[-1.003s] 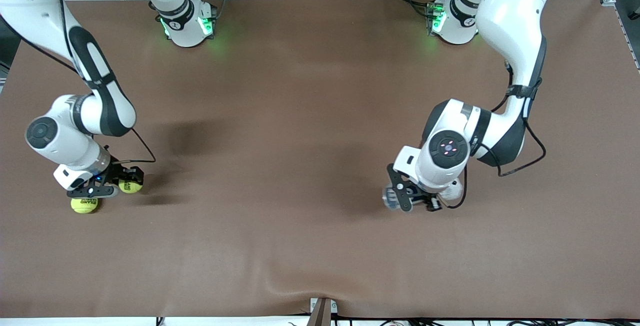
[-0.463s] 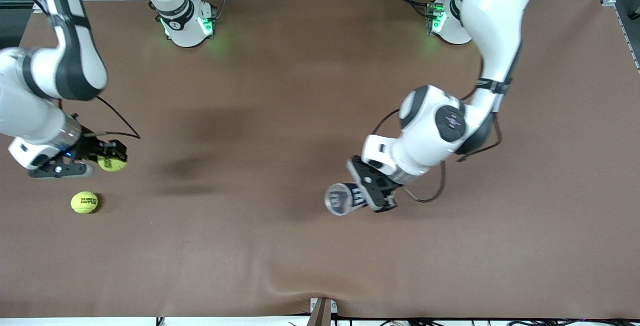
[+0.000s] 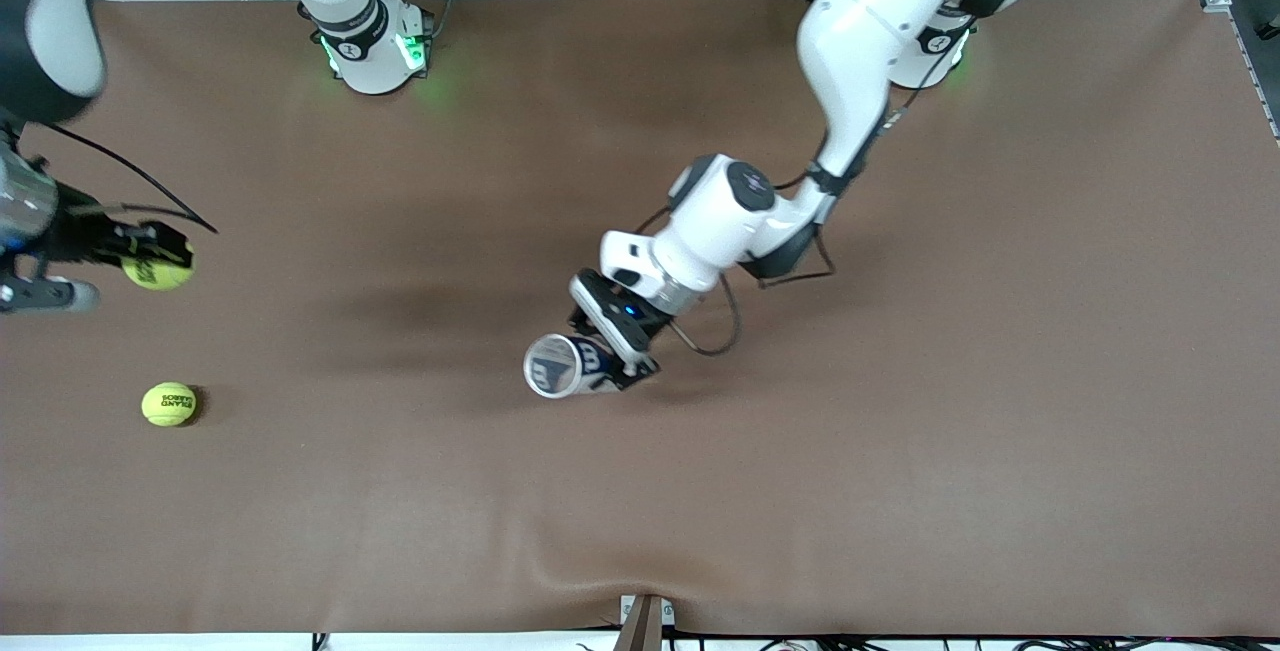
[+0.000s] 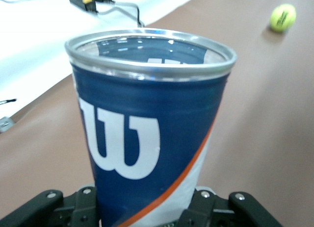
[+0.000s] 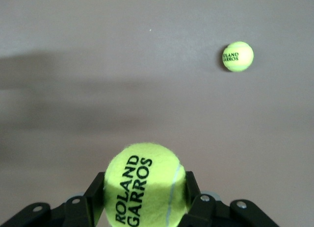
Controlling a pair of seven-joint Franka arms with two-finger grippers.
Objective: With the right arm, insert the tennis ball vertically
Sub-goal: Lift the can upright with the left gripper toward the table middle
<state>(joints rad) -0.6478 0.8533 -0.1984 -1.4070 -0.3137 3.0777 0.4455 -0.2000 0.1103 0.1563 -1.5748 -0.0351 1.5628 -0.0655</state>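
I've got the right gripper (image 3: 150, 256) up over the desk (image 3: 900, 491) at the right arm's end, its jaws clamped on a fuzzy yellow-green tennis ball (image 3: 158, 270). From the right wrist view that held ball (image 5: 145, 185) sits squeezed between the two black fingers (image 5: 95, 192), "ROLAND GARROS" printed in black across its felt. A second tennis ball (image 3: 169, 404), same felt and same lettering, lies on the desk nearer the front camera than the held one, well apart from it; I see it in the right wrist view too (image 5: 238, 56).

The left gripper (image 3: 612, 346) is over the middle of the desk, jaws closed around the lower end of a blue can (image 3: 560, 366). It's a glossy cylinder, tilted, open mouth turned toward the right arm's end. In the left wrist view the can (image 4: 147, 129) shows a bright metal rim, a big white W and an orange stripe over a white patch. What I see of its inside is bare blue wall. The desk is covered in smooth brown matting.
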